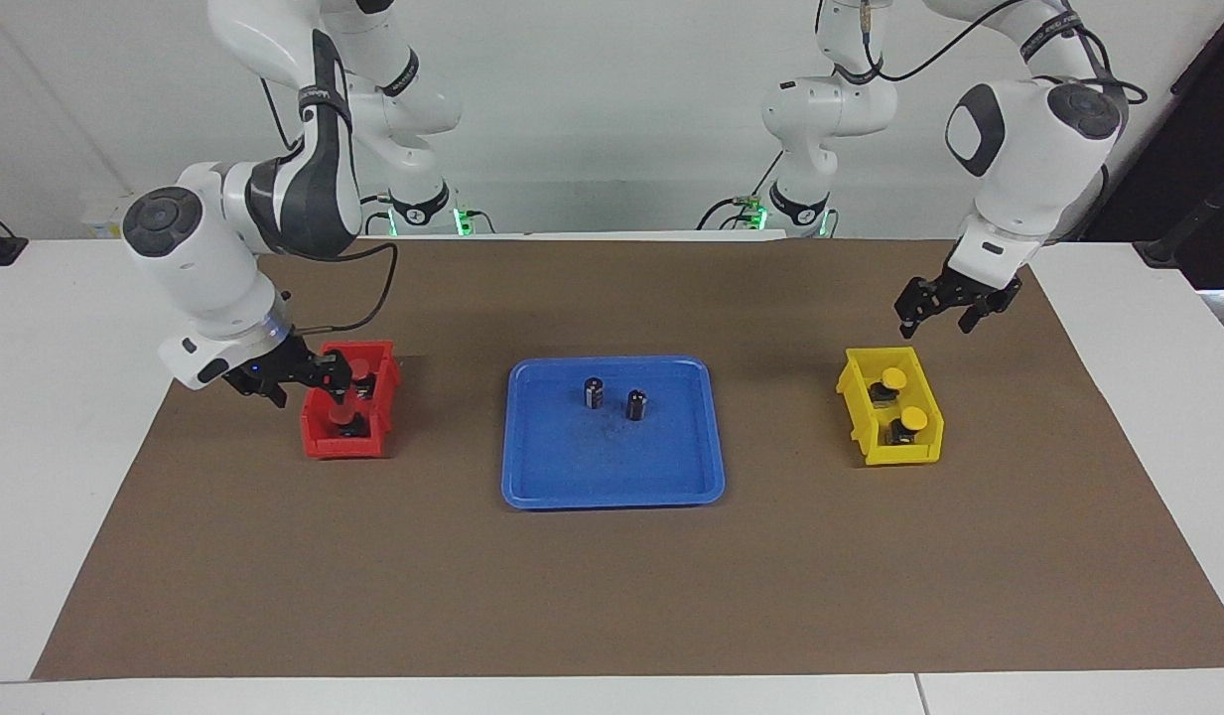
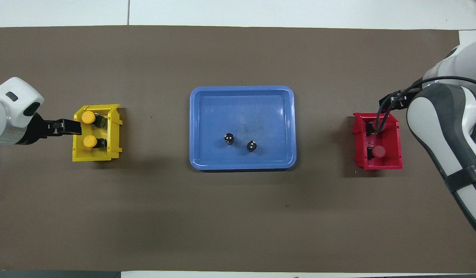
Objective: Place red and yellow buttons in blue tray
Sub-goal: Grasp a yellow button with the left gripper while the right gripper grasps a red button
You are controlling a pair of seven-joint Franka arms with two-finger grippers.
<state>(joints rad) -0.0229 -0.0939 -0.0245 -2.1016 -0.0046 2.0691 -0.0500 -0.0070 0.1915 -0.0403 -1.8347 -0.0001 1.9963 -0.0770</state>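
The blue tray [image 1: 612,495] [image 2: 241,165] lies in the middle of the mat and holds no buttons. Two red buttons sit in the small red bin [image 1: 348,445] [image 2: 378,166]: one farther from the robots [image 1: 350,425] [image 2: 378,151], one nearer [image 2: 373,126]. My right gripper [image 1: 340,377] is raised above the red bin. Two yellow buttons [image 1: 892,379] [image 1: 909,418] [image 2: 88,117] [image 2: 90,141] sit in the small yellow bin [image 1: 894,455] [image 2: 95,157]. My left gripper [image 1: 936,320] [image 2: 70,126] is open and empty, raised over the yellow bin's rim.
Two dark capless cylinders [image 1: 594,392] [image 1: 636,404] [image 2: 229,138] [image 2: 252,146] stand upright in the tray, in its half nearer the robots. The brown mat [image 1: 612,596] covers the table, with the red bin toward the right arm's end and the yellow bin toward the left arm's end.
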